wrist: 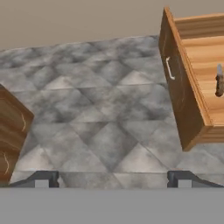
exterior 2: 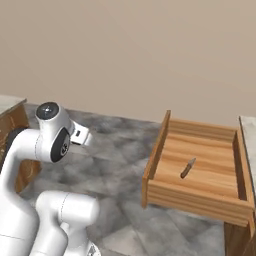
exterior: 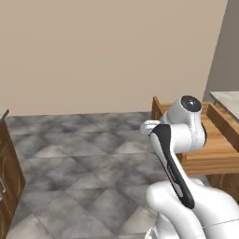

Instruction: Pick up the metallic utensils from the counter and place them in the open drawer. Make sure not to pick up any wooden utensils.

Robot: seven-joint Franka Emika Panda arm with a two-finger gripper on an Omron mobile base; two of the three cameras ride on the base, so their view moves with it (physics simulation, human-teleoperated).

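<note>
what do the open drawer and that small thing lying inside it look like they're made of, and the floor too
The drawer looks like light-brown wood with a smooth finish: plank grain runs along its bottom and walls, and a small pale handle, probably metal, sits on its front. The utensil inside is dark and slim with a paler end, possibly metal, but too small to be sure. The floor looks like grey marbled stone tile.

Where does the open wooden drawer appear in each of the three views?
Left base view: drawer at the right edge, partly behind the arm.
Right base view: drawer at right of centre, a knife lying inside.
Hand view: drawer at upper right.
Shared landmark: the grey tiled floor.
</note>
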